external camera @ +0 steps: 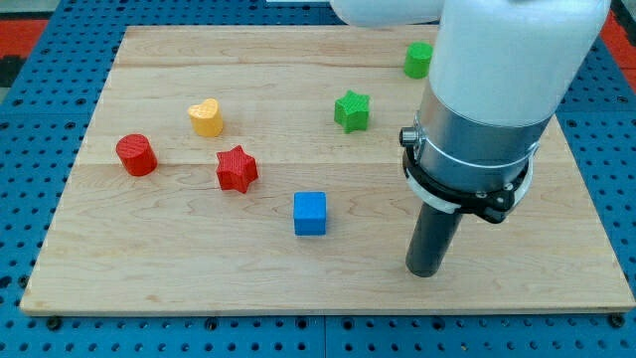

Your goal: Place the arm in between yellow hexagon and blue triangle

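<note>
My tip [427, 270] rests on the wooden board [149, 268] at the lower right, to the right of and a little below a blue cube [310, 213]. A yellow heart-shaped block [206, 117] lies at the upper left. No yellow hexagon and no blue triangle show in this view. The arm's wide white and grey body [487, 109] covers the board's upper right part and hides whatever lies behind it.
A red cylinder [136, 155] and a red star [237, 168] lie on the left half. A green star [352, 110] sits at upper centre. A green cylinder [418, 60] is partly hidden by the arm. Blue pegboard [40, 199] surrounds the board.
</note>
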`<state>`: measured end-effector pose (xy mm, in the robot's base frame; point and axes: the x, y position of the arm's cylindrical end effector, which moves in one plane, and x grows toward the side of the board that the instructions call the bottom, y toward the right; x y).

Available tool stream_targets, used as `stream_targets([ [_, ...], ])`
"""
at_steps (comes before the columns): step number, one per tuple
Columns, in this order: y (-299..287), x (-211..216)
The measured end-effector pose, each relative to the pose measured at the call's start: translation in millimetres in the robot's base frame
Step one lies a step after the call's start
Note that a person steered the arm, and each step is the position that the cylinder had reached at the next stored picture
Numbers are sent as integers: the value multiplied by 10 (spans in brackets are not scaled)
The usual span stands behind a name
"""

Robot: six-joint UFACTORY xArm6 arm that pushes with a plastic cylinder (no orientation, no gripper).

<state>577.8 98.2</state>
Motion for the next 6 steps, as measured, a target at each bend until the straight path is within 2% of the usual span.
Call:
stream_targets([
  [1,0,-126],
  [3,0,-917],
  [5,0,-1407],
  [6,0,-1451],
])
